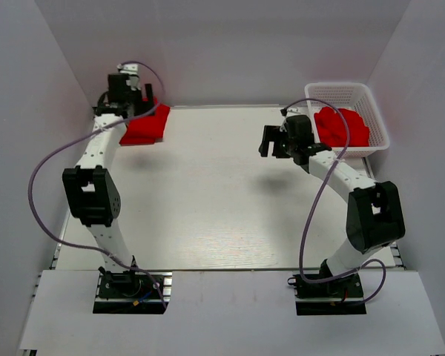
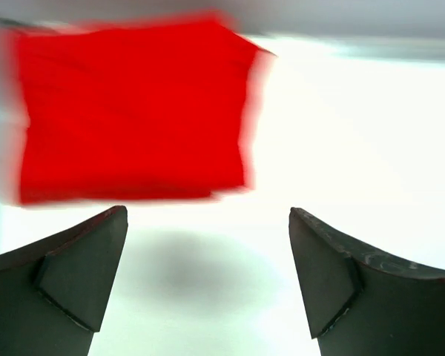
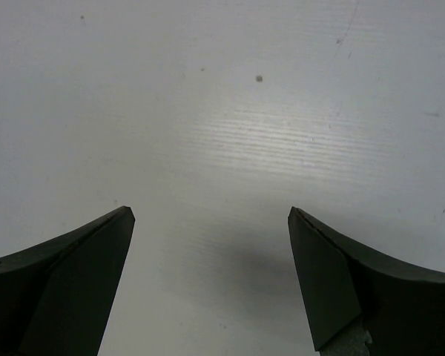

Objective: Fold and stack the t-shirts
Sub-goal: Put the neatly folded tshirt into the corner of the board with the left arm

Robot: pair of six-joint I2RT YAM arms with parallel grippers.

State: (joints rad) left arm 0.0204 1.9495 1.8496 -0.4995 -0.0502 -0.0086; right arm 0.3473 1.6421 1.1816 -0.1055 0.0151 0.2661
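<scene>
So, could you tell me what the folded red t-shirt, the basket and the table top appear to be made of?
Folded red t-shirt: soft thin cloth, matte, lying limp and flat. Basket: probably white plastic, going by its moulded lattice walls. Table top: hard, smooth white board with a faint sheen; what lies under the surface is unclear.

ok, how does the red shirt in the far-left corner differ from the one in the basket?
The corner shirt is folded flat and squarish; the basket shirt is a crumpled heap. The corner shirt lies directly on the table; the basket shirt sits inside the white basket. Both are plain bright red.
</scene>
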